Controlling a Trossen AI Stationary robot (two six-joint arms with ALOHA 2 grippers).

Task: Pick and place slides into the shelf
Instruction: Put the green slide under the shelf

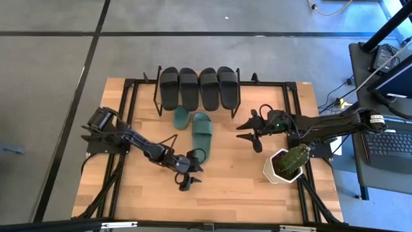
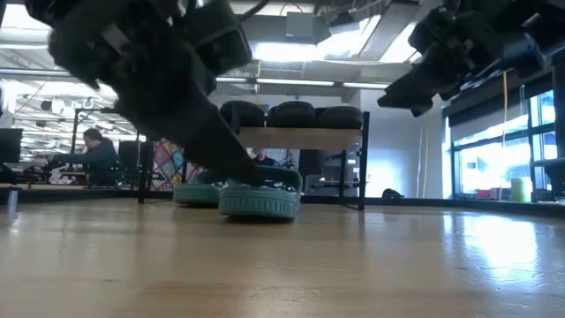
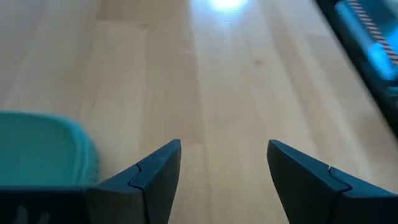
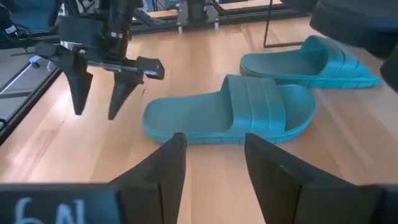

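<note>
Left arm's dark two-finger gripper (image 1: 187, 175) sat low over the light wooden tabletop (image 1: 225, 187), near the table's middle, just short of the heel end of the nearer teal-green slide sandal (image 1: 202, 129). Its fingers (image 3: 155, 174) stood apart w/ nothing between them, only bare wood in the gap; a teal edge showed just beside one finger in the left wrist view, not touching as far as visible.

Above that, at the table's far edge: the small low shelf w/ thin black metal frame (image 1: 156, 96), carrying four matte black slide sandals (image 1: 197, 87) side by side in a row on top, touching or nearly so. In the low view the black slides (image 2: 291, 115) sat on the shelf's light wooden top board (image 2: 300, 137).

In front of the shelf, two teal slides lay on the tabletop. The second teal-green slide sandal (image 1: 182, 117) was partly under the shelf's front edge; the nearer one lay fully clear, just to its right and a bit closer to the camera side. In the right wrist view the nearer teal slide (image 4: 236, 112) lay flat, strap up, w/ the other (image 4: 305, 59) behind it.

Right arm's dark gripper (image 1: 253, 131) hung above the table, right of the teal pair and well apart from them, fingers (image 4: 161, 165) parted and empty, pointed toward the nearer teal slide.

Far right: a white pot holding a green cactus-like plant (image 1: 288, 164) near the table's right edge.
</note>
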